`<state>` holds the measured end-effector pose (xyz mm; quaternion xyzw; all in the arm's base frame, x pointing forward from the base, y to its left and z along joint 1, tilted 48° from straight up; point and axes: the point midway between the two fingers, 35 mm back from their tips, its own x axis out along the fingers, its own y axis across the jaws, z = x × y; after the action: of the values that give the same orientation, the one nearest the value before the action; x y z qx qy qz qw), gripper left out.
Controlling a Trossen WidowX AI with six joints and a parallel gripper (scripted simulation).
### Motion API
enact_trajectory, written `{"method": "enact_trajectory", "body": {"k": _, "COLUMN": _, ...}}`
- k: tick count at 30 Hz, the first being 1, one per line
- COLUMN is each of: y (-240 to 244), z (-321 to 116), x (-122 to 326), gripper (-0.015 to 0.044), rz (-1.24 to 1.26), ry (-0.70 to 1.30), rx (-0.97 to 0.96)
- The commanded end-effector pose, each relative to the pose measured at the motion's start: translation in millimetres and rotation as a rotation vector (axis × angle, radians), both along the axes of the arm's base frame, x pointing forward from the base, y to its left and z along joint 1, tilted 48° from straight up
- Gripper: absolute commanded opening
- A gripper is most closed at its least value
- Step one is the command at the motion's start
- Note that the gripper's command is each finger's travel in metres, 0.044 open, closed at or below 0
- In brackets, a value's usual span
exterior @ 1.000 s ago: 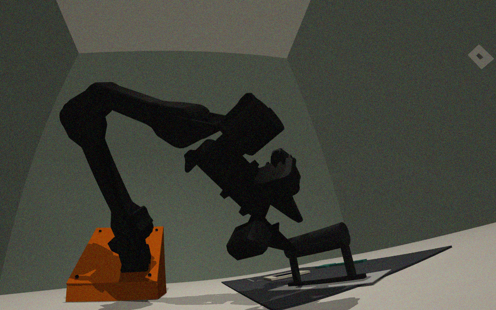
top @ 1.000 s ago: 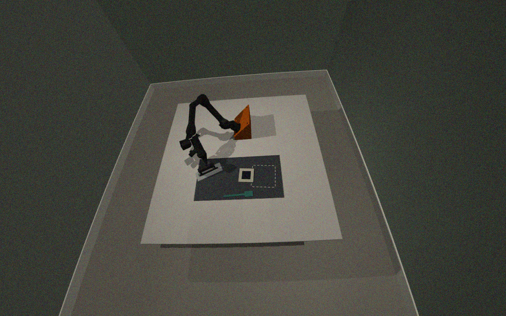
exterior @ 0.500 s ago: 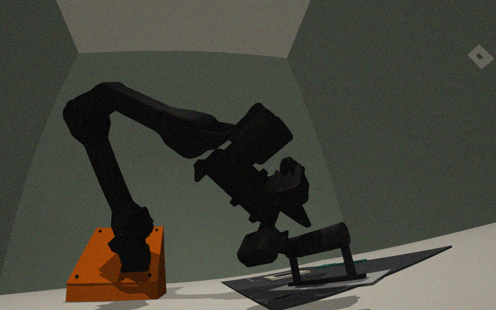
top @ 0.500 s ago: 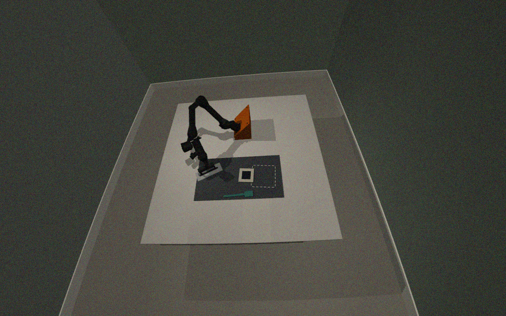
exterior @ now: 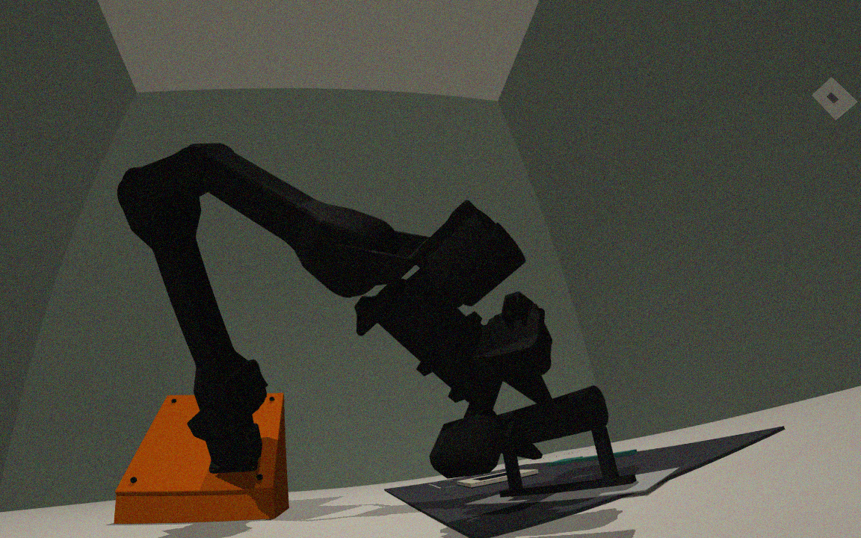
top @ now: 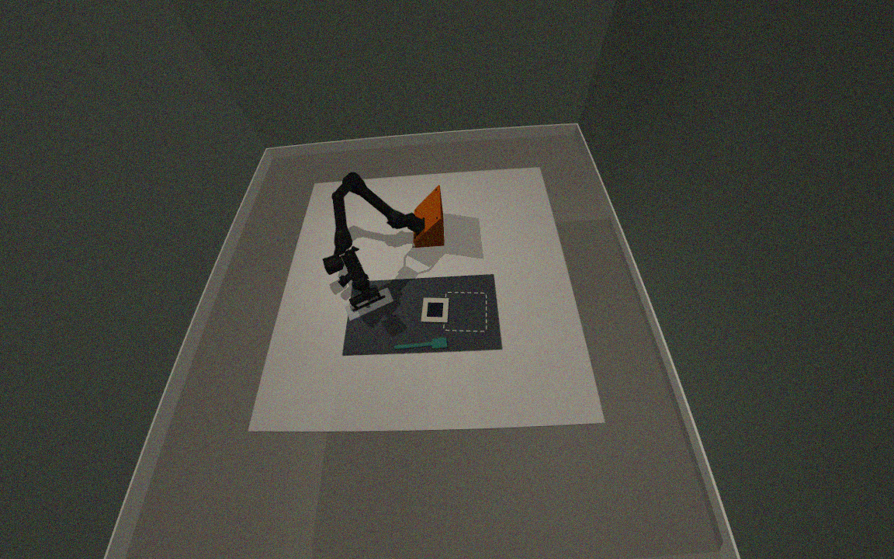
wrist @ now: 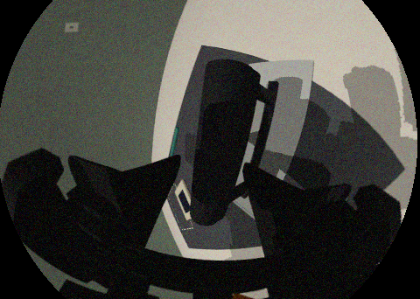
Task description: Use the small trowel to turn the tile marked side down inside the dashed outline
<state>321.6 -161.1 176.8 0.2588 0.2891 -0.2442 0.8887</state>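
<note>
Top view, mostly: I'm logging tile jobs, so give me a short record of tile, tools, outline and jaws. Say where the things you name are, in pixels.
tile: on the mat [top: 467,282] [exterior: 721,441] [wrist: 210,239], dark-centred face up
tile [top: 425,310] [exterior: 470,482] [wrist: 187,217] position: mostly outside the dashed outline [top: 486,311], overlapping its left side
teal tool [top: 421,344] [exterior: 594,456] [wrist: 174,142]: lying on the mat
black-handled tool [top: 368,301] [exterior: 557,411] [wrist: 225,137]: handle raised on two posts
jaws: open, at the black handle
turning: not done

Dim light; grey-green walls [top: 89,278] [exterior: 721,234] [wrist: 109,80]; pale tabletop [top: 436,392] [exterior: 841,454] [wrist: 284,19].

one tile [top: 425,310] [exterior: 531,472] [wrist: 179,194] — one trowel [exterior: 598,455] [wrist: 174,142] — one mat [top: 467,340] [exterior: 701,449] [wrist: 372,137] — one arm [top: 377,199] [exterior: 252,184]
</note>
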Motion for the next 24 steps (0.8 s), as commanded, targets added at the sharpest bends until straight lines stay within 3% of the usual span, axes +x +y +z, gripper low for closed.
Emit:
{"method": "enact_trajectory", "body": {"k": 1, "y": -2.2, "z": -10.6, "x": 4.3, "gripper": 0.03, "rz": -0.016, "ry": 0.006, "rx": 0.011}}
{"method": "enact_trajectory", "body": {"k": 8, "y": -3.8, "z": -15.5, "x": 8.6, "gripper": 0.03, "rz": -0.024, "ry": 0.001, "rx": 0.014}}
{"method": "enact_trajectory", "body": {"k": 14, "y": -3.8, "z": -15.5, "x": 8.6, "gripper": 0.0142, "rz": -0.024, "ry": 0.001, "rx": 0.014}}
{"method": "enact_trajectory", "body": {"k": 24, "y": -3.8, "z": -15.5, "x": 8.6, "gripper": 0.0076, "rz": -0.024, "ry": 0.001, "rx": 0.014}}
